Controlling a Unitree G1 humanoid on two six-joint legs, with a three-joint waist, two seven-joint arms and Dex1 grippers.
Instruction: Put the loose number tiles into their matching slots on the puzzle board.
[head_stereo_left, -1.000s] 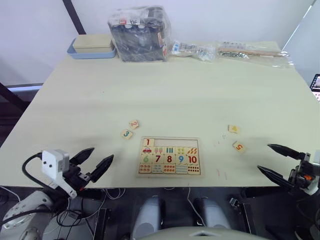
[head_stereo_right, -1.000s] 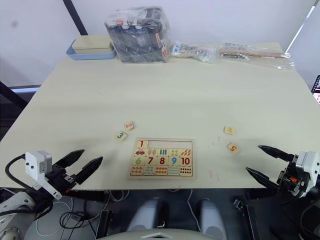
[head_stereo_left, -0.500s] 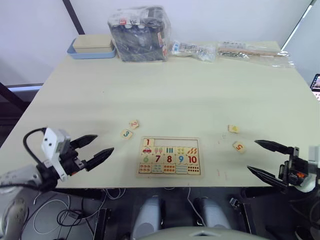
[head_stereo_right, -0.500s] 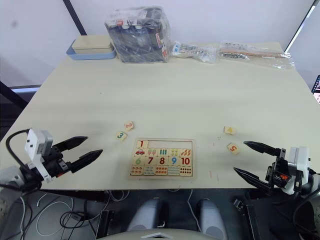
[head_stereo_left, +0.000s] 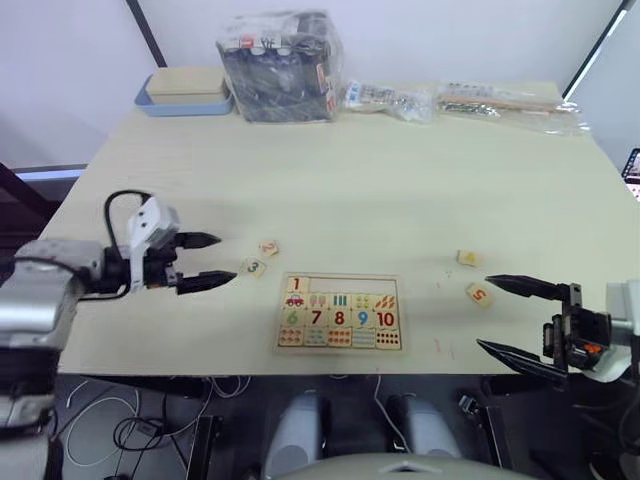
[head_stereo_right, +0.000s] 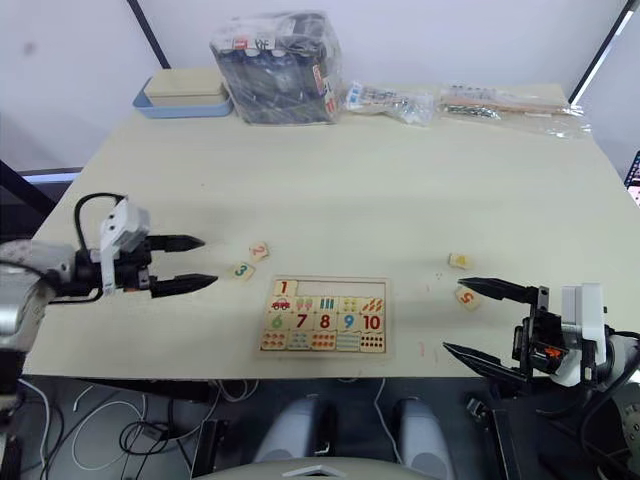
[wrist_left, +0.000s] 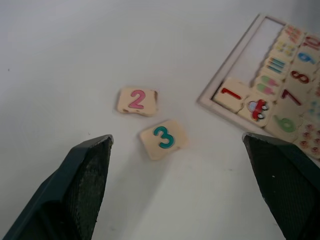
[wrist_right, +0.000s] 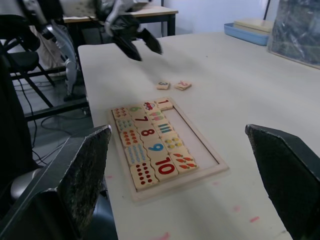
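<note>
Pale wooden puzzle board (head_stereo_left: 338, 313) lies flat near the front edge of the worktop (head_stereo_left: 330, 170), long axis running left to right; tile 1 (head_stereo_left: 296, 285) is already seated in the top row, the rest of that row empty. Tile 3 (head_stereo_left: 254, 267) and tile 2 (head_stereo_left: 268, 248) lie just beside each other at about 10 o'clock from the board, apart from its rim. Tile 4 (head_stereo_left: 467, 258) and tile 5 (head_stereo_left: 478, 293) lie at about 2–3 o'clock from it. Left hand (head_stereo_left: 208, 261) is released, fingers spread, empty, pointing toward 3 o'clock straight at tile 3, which sits just ahead of the tips. Right hand (head_stereo_left: 500, 316) is likewise released and empty, tile 5 just beside its upper finger. Judgement: left hand is nearer to 2 and 3, right hand to 4 and 5; tile 3 looks the likeliest pick.
</note>
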